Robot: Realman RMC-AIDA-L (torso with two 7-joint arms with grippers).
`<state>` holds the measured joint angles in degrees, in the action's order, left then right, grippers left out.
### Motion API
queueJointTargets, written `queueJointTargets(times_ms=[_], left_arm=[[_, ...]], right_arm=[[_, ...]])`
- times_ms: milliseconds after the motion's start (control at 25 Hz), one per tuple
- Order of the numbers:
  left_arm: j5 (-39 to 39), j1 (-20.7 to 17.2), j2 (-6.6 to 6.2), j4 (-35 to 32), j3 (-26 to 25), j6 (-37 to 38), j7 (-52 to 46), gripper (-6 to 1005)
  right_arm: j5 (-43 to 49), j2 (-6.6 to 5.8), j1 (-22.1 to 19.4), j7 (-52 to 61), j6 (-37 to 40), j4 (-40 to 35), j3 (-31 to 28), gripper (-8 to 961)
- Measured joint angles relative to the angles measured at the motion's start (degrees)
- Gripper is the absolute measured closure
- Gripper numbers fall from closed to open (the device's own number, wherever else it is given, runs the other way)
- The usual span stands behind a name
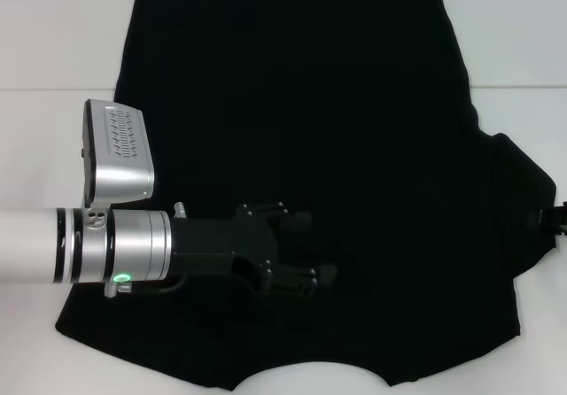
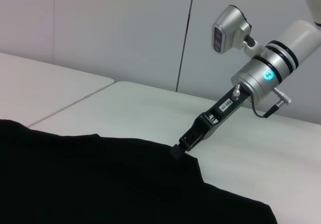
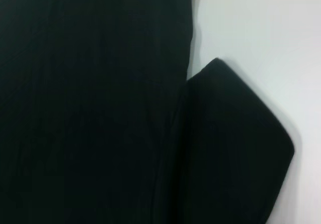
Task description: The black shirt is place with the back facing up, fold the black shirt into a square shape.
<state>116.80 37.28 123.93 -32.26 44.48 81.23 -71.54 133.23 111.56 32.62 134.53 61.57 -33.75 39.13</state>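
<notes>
The black shirt [image 1: 354, 147] on the white tabletop [image 1: 53, 41] lies mostly unfolded. Left pincer [image 1: 306, 253] hovers mid-shirt, grip unclear; right pincer [image 2: 176, 151] is closing on the sleeve [image 1: 523, 200].

Overhead head view; wrist views perhaps nearer

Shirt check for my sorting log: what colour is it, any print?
Plain black shirt, no print; clearest in the head view.
</notes>
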Motion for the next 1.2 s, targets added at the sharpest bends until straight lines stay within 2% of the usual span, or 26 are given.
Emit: queueJointTargets(times_ms=[240, 560, 640, 800, 920, 1200], left_arm=[[-0.24, -0.15, 0.0, 0.0, -0.06, 0.0, 0.0, 126], [-0.44, -0.19, 0.0, 0.18, -0.04, 0.1, 0.0, 125], [-0.44, -0.22, 0.0, 0.18, -0.2, 0.19, -0.04, 125], [-0.55, -0.32, 0.0, 0.19, -0.41, 0.51, -0.12, 125], [-0.69, -0.38, 0.0, 0.23, -0.49, 0.58, -0.16, 126], [-0.68, -0.45, 0.0, 0.45, -0.46, 0.6, -0.18, 125]], right_arm=[[-0.3, 0.46, -0.62, 0.01, -0.12, -1.15, -0.63, 638], [-0.37, 0.31, -0.93, -0.14, -0.17, -1.2, -1.04, 863], [-0.38, 0.21, -1.2, -0.75, -0.19, -1.21, -2.21, 890], [-0.45, 0.29, -1.79, -4.16, -0.22, -1.24, -8.21, 943], [-0.5, 0.36, -2.05, -7.27, -0.1, -0.73, -12.69, 940], [-0.61, 0.65, -1.94, -8.34, -1.16, -0.61, -13.81, 932]])
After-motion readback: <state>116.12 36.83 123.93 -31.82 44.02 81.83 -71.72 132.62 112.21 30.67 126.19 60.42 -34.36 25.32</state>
